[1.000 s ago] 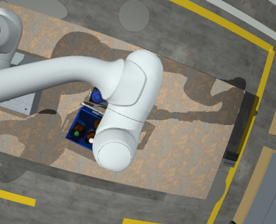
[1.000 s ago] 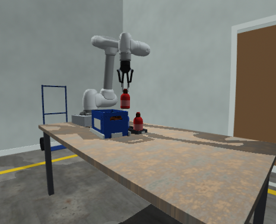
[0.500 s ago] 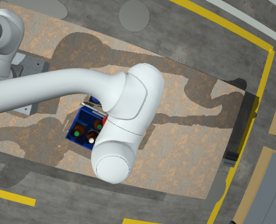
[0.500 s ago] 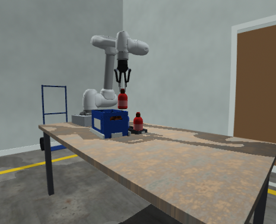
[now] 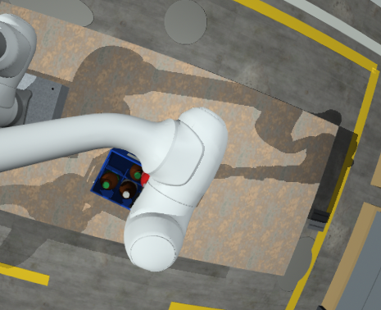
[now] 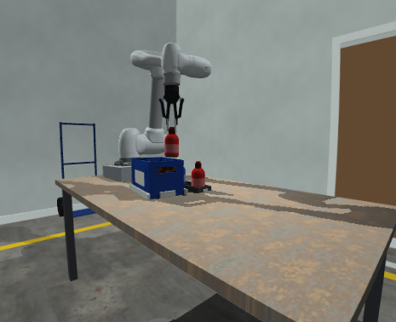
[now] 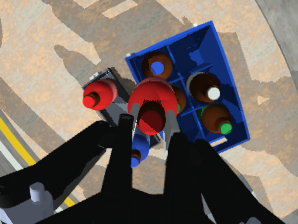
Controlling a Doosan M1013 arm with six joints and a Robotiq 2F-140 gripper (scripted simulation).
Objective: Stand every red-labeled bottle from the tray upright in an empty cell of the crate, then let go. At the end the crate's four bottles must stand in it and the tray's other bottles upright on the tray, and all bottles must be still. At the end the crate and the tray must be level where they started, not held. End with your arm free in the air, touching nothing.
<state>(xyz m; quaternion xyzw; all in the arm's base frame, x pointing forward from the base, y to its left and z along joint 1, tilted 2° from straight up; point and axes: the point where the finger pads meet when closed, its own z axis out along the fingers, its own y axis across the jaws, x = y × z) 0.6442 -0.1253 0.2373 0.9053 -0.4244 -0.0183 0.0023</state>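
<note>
My gripper (image 6: 171, 120) is shut on the neck of a red-labeled bottle (image 6: 171, 144) and holds it upright, clear above the blue crate (image 6: 157, 176). In the wrist view the held bottle (image 7: 153, 106) hangs between my fingers over the near side of the crate (image 7: 193, 86). The crate holds brown bottles with blue (image 7: 157, 67), white (image 7: 213, 92) and green (image 7: 226, 127) caps. A second red-labeled bottle (image 6: 198, 175) stands upright on the dark tray (image 6: 197, 189) beside the crate. In the overhead view the arm hides my gripper, and only a red bit of the bottle (image 5: 145, 177) shows.
A bottle with a blue cap (image 7: 137, 152) on the tray shows partly between my fingers. The robot's grey base block (image 6: 116, 172) stands behind the crate. A blue cart frame (image 6: 77, 146) stands past the table's far left end.
</note>
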